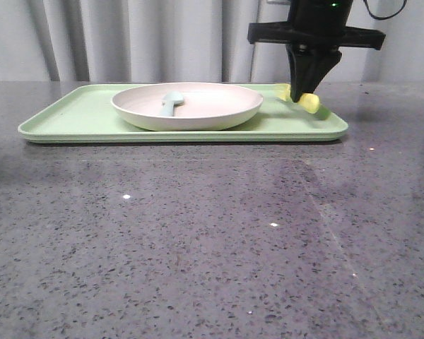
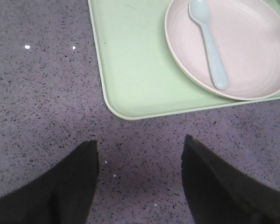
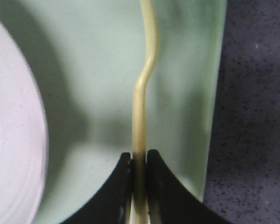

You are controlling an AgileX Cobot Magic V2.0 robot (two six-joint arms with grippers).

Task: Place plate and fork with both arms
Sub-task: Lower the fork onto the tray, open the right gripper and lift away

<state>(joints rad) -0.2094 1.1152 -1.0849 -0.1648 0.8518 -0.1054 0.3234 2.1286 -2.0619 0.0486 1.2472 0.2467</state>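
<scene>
The off-white plate [image 1: 187, 106] [image 2: 252, 51] [image 3: 11, 140] rests on the light green tray [image 1: 78, 113] [image 2: 130, 70] [image 3: 93, 70], with a pale blue spoon [image 1: 172, 104] [image 2: 208, 42] lying in it. Over the tray's right end, my right gripper [image 1: 302, 95] [image 3: 139, 156] is shut on the yellow fork [image 1: 309, 102] [image 3: 142, 93], which it holds on edge just above the tray surface, right of the plate. My left gripper [image 2: 140, 144] is open over bare table in front of the tray's left corner; the front view does not show it.
A speckled grey tabletop [image 1: 198, 233] spreads in front of the tray. A grey curtain [image 1: 127, 35] hangs behind the table.
</scene>
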